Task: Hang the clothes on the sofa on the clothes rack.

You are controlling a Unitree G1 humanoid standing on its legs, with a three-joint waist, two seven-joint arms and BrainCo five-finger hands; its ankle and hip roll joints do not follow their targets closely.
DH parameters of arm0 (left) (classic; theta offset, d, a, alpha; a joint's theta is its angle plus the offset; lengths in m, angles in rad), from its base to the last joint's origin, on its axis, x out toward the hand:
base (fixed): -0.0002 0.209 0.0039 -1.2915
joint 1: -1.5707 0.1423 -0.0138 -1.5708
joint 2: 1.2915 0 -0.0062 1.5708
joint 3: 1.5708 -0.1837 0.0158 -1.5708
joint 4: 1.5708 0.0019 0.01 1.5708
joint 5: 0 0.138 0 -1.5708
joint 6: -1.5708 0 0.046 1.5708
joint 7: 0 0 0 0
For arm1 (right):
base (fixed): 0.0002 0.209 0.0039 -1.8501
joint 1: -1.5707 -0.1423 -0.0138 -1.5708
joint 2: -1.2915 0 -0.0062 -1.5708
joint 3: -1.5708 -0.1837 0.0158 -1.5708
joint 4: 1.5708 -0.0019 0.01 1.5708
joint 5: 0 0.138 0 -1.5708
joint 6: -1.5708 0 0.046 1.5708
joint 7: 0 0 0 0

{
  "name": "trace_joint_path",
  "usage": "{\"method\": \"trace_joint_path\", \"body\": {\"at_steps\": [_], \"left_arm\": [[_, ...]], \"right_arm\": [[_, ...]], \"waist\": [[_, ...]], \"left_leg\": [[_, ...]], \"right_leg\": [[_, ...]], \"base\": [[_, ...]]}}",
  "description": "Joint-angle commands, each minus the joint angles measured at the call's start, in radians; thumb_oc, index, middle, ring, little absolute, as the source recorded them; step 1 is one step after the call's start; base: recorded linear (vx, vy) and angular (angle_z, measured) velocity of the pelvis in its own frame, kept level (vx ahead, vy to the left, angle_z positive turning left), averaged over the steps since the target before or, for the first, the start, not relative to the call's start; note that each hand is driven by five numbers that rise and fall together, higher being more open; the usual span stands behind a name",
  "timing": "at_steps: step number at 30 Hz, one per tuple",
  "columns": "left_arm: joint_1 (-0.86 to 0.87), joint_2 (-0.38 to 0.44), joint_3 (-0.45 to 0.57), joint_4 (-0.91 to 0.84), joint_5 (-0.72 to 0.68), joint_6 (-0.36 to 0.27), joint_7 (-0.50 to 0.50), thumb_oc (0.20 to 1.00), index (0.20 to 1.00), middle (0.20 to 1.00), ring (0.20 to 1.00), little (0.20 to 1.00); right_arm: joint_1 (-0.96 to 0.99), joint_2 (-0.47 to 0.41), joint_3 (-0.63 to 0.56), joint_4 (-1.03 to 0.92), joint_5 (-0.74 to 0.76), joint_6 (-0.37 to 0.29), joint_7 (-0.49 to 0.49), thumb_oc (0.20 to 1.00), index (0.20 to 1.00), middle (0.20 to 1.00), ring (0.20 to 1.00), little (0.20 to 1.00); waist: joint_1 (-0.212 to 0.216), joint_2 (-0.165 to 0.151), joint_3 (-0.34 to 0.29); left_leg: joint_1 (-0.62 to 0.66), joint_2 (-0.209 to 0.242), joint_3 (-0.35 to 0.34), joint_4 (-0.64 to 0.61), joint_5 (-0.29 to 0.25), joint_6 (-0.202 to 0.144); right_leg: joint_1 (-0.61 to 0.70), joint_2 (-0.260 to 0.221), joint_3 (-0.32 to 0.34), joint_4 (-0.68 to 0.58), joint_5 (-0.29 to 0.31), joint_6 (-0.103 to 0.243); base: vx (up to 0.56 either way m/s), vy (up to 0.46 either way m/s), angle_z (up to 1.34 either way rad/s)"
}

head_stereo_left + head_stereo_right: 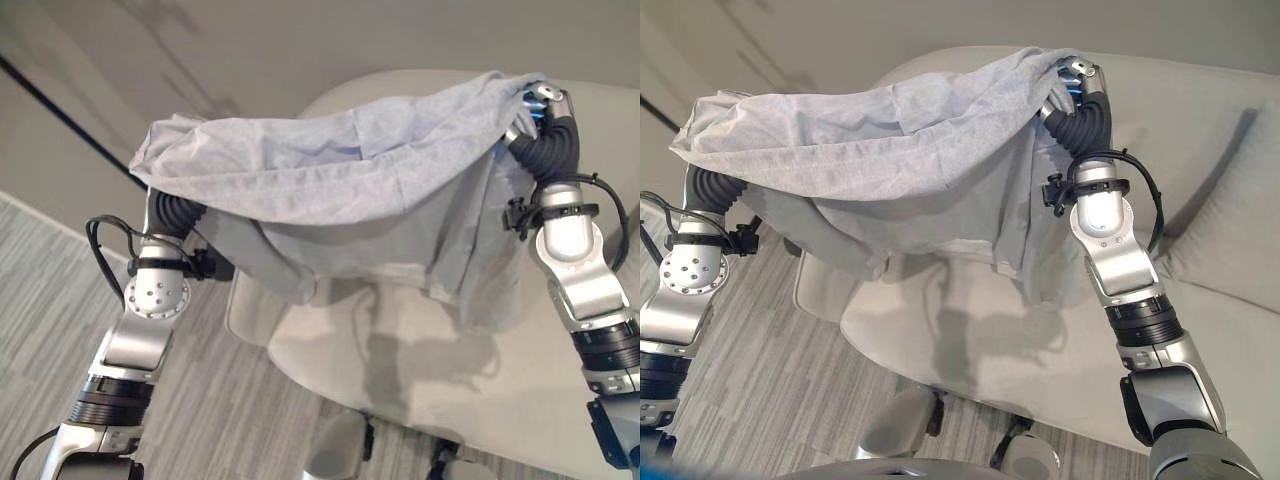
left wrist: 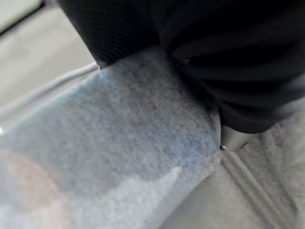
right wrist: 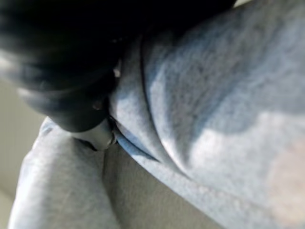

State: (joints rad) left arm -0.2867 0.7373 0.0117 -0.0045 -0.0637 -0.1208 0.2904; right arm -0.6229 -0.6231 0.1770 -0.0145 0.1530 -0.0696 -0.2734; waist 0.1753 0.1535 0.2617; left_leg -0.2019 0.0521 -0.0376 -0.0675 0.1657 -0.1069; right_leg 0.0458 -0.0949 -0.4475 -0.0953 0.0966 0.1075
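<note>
Presently, the right hand (image 1: 1077,78) shows at the upper right corner of the light blue garment (image 1: 890,150), its silver tip and dark ribbed cover emerging from the cloth; its fingers are closed on the fabric. The left hand (image 2: 233,95) lies under the garment's opposite end, and its fingers are likewise closed on the fabric. In both wrist views the blue fabric lies directly against the dark covers. The garment is spread between the two raised arms, held clear above the pale grey sofa (image 1: 1200,150), its lower part hanging in folds over the seat. No label or legible writing can be made out on the cloth. Grey striped carpet (image 1: 230,400) lies beside the sofa.
</note>
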Motion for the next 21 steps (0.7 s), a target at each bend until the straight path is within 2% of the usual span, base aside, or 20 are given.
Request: {"method": "trace_joint_path", "body": {"at_steps": [1,2,3,7,9,10,11,12,13,14,15,18,19,21], "left_arm": [[0.05,0.025,0.051,0.032,0.022,-0.04,0.008,0.2,0.2,0.2,0.2,0.2],[0.083,0.017,0.077,0.024,0.025,-0.045,0.008,0.2,0.2,0.2,0.2,0.2],[0.085,0.017,0.08,0.023,0.025,-0.044,0.008,0.2,0.2,0.2,0.2,0.2],[0.17,0.0,0.132,-0.004,0.022,-0.047,0.006,0.2,0.2,0.2,0.2,0.2],[0.203,-0.007,0.148,-0.017,0.024,-0.048,0.0,0.2,0.2,0.2,0.2,0.2],[0.205,-0.008,0.148,-0.019,0.025,-0.047,0.0,0.2,0.2,0.2,0.2,0.2],[0.213,-0.012,0.145,-0.023,0.025,-0.049,-0.003,0.2,0.2,0.2,0.2,0.2],[0.217,-0.019,0.132,-0.021,0.028,-0.046,-0.014,0.2,0.2,0.2,0.2,0.2],[0.217,-0.019,0.131,-0.021,0.028,-0.046,-0.014,0.2,0.2,0.2,0.2,0.2],[0.214,-0.016,0.12,-0.015,0.04,-0.038,-0.031,0.2,0.2,0.2,0.2,0.2],[0.207,0.004,0.111,-0.017,0.058,-0.029,-0.045,0.2,0.2,0.2,0.2,0.2],[0.187,0.028,0.096,-0.011,0.074,-0.019,-0.056,0.2,0.2,0.2,0.2,0.2],[0.177,0.035,0.089,-0.013,0.081,-0.018,-0.056,0.2,0.2,0.2,0.2,0.2],[0.145,0.04,0.065,-0.014,0.094,-0.015,-0.062,0.2,0.2,0.2,0.2,0.2]], "right_arm": [[-0.023,0.005,0.027,0.036,-0.038,-0.057,0.004,0.2,0.2,0.2,0.2,0.2],[-0.032,0.005,0.045,0.055,-0.04,-0.056,0.013,0.2,0.2,0.2,0.2,0.2],[-0.034,0.005,0.047,0.056,-0.04,-0.057,0.013,0.2,0.2,0.2,0.2,0.2],[-0.009,0.028,0.049,0.067,-0.063,-0.045,0.03,0.2,0.2,0.2,0.2,0.2],[0.02,0.033,0.027,0.067,-0.081,-0.041,0.032,0.2,0.2,0.2,0.2,0.2],[0.023,0.033,0.026,0.066,-0.082,-0.041,0.033,0.2,0.2,0.2,0.2,0.2],[0.043,0.041,0.012,0.064,-0.088,-0.039,0.033,0.2,0.2,0.2,0.2,0.2],[0.066,0.048,-0.009,0.055,-0.102,-0.038,0.03,0.2,0.2,0.2,0.2,0.2],[0.067,0.048,-0.01,0.054,-0.102,-0.037,0.03,0.2,0.2,0.2,0.2,0.2],[0.096,0.068,-0.037,0.048,-0.115,-0.03,0.027,0.2,0.2,0.2,0.2,0.2],[0.126,0.092,-0.072,0.038,-0.125,-0.02,0.021,0.2,0.2,0.2,0.2,0.2],[0.155,0.123,-0.109,0.021,-0.131,-0.019,0.004,0.2,0.2,0.2,0.2,0.2],[0.155,0.132,-0.111,0.012,-0.137,-0.014,0.005,0.2,0.2,0.2,0.2,0.2],[0.167,0.136,-0.121,0.001,-0.146,-0.016,-0.001,0.2,0.2,0.2,0.2,0.2]], "waist": [[0.007,-0.089,-0.132],[0.009,-0.098,-0.139],[0.007,-0.098,-0.139],[-0.003,-0.094,-0.162],[-0.009,-0.074,-0.176],[-0.01,-0.073,-0.177],[-0.012,-0.064,-0.183],[-0.012,-0.063,-0.19],[-0.011,-0.064,-0.191],[-0.01,-0.077,-0.193],[-0.004,-0.104,-0.197],[-0.006,-0.128,-0.193],[-0.011,-0.134,-0.188],[-0.031,-0.137,-0.183]], "left_leg": [[-0.005,0.062,0.031,-0.002,-0.043,-0.086],[0.036,0.112,0.037,0.023,-0.045,-0.092],[0.033,0.11,0.037,0.024,-0.042,-0.09],[0.094,0.203,0.047,0.052,-0.019,-0.107],[0.126,0.213,0.052,0.044,-0.027,-0.116],[0.127,0.213,0.05,0.043,-0.027,-0.116],[0.136,0.207,0.064,0.033,-0.037,-0.122],[0.144,0.173,0.075,0.022,-0.074,-0.113],[0.143,0.172,0.076,0.022,-0.074,-0.113],[0.147,0.121,0.085,0.022,-0.116,-0.09],[0.153,0.072,0.095,0.041,-0.159,-0.06],[0.152,0.031,0.089,0.054,-0.177,-0.038],[0.151,0.011,0.082,0.055,-0.171,-0.024],[0.16,-0.023,0.072,0.045,-0.179,0.003]], "right_leg": [[-0.053,-0.078,0.025,0.051,-0.099,0.078],[-0.045,-0.104,0.016,0.033,-0.069,0.092],[-0.046,-0.105,0.015,0.032,-0.065,0.092],[-0.034,-0.151,0.002,0.032,-0.03,0.122],[-0.029,-0.172,-0.001,0.042,-0.014,0.139],[-0.027,-0.172,-0.003,0.042,-0.014,0.14],[-0.03,-0.192,-0.008,0.044,0.006,0.148],[-0.046,-0.236,-0.012,0.048,0.037,0.154],[-0.047,-0.237,-0.012,0.049,0.037,0.154],[-0.064,-0.29,-0.022,0.045,0.085,0.154],[-0.059,-0.323,-0.017,0.034,0.099,0.154],[-0.059,-0.337,0.014,0.044,0.087,0.154],[-0.074,-0.344,0.048,0.069,0.083,0.154],[-0.084,-0.304,0.139,0.142,0.026,0.149]], "base": [[-0.18,0.202,0.24],[-0.13,0.176,0.3],[-0.11,0.206,0.29],[-0.07,0.253,0.25],[-0.04,0.307,0.23],[-0.05,0.312,0.33],[-0.12,0.457,0.52],[-0.12,0.457,0.56],[-0.16,0.546,0.48],[-0.09,0.489,0.55],[-0.1,0.495,0.48],[-0.02,0.259,0.38],[0.0,0.285,0.5],[-0.01,0.289,0.58]]}}
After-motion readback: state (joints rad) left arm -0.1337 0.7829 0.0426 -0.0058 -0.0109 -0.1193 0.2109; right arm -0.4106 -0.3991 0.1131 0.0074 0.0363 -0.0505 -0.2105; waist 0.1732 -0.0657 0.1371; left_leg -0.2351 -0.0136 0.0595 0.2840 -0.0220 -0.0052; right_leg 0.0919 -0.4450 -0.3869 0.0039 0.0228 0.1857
